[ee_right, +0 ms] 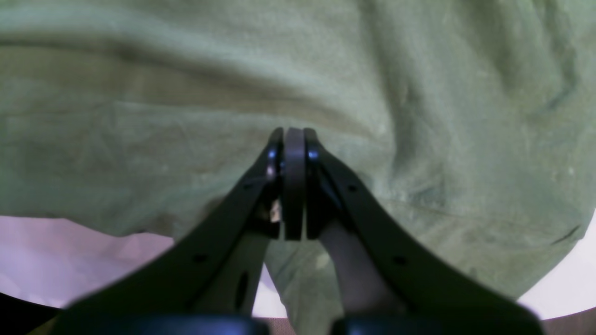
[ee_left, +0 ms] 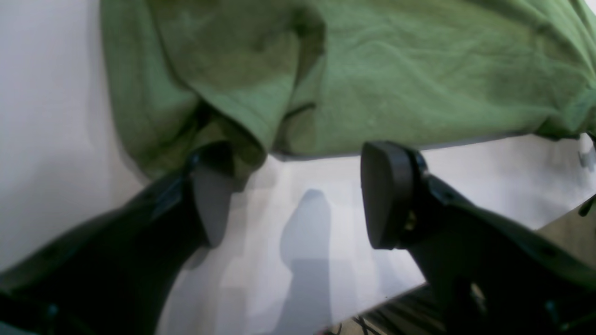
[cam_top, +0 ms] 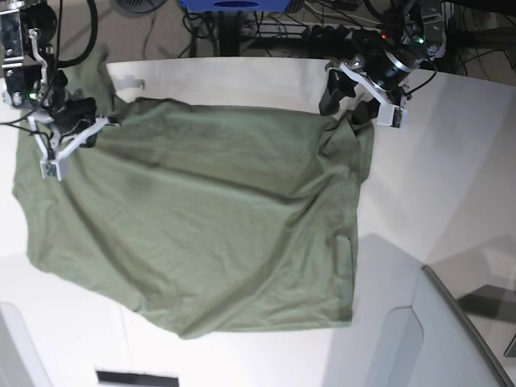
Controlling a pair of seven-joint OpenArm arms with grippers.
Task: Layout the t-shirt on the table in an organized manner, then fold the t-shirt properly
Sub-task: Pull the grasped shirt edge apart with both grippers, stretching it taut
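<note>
The olive-green t-shirt [cam_top: 210, 218] lies spread and wrinkled over the white table [cam_top: 435, 185], its near hem uneven. At the shirt's far right corner my left gripper [cam_top: 355, 101] stands open. In the left wrist view the left gripper [ee_left: 298, 186] has bare table [ee_left: 489, 177] between its fingers, and bunched t-shirt [ee_left: 396, 70] hangs just beyond, brushing one finger [ee_left: 212, 200]. My right gripper [cam_top: 68, 125] sits at the shirt's far left corner. Up close the right gripper [ee_right: 294, 139] is shut, creases of the t-shirt [ee_right: 139, 116] running to its tip.
A grey angled panel [cam_top: 451, 339] with a dark edge rises at the near right. Cables and a blue object [cam_top: 234, 6] lie beyond the table's curved far edge. A dark slot [cam_top: 137, 377] shows at the near edge.
</note>
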